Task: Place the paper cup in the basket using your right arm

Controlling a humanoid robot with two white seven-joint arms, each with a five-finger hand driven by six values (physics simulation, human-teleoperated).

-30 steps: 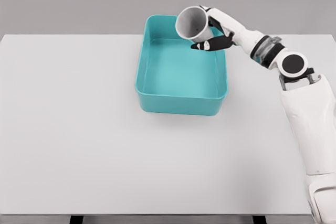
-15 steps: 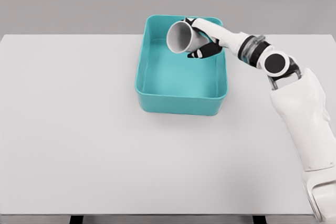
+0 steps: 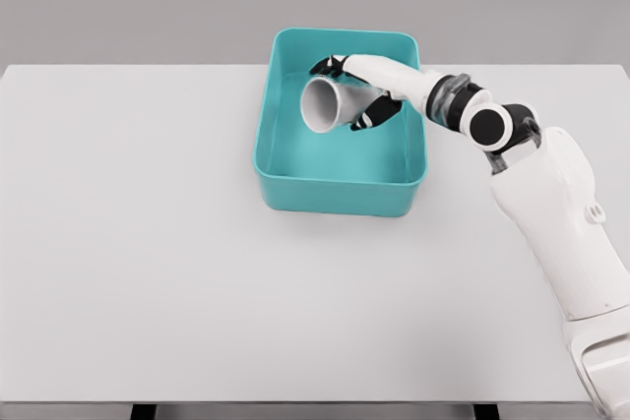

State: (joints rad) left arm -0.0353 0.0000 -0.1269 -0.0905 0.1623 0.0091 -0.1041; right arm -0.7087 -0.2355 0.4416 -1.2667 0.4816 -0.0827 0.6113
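Observation:
A grey-white paper cup (image 3: pixel 325 105) lies tipped on its side inside the teal basket (image 3: pixel 335 189), its open mouth facing the lower left. My right hand (image 3: pixel 352 93) reaches over the basket's right rim and is shut on the cup, with dark fingertips (image 3: pixel 362 122) curled around its body. The cup hangs low within the basket's back half; whether it touches the floor cannot be told. The left arm is out of view.
The basket stands at the back middle of a wide white table (image 3: pixel 148 243). My right arm (image 3: pixel 551 194) stretches from the lower right corner up along the table's right side.
The right hand has carried the cup leftward and down, from above the basket's back right rim into the basket. The cup has tipped further onto its side.

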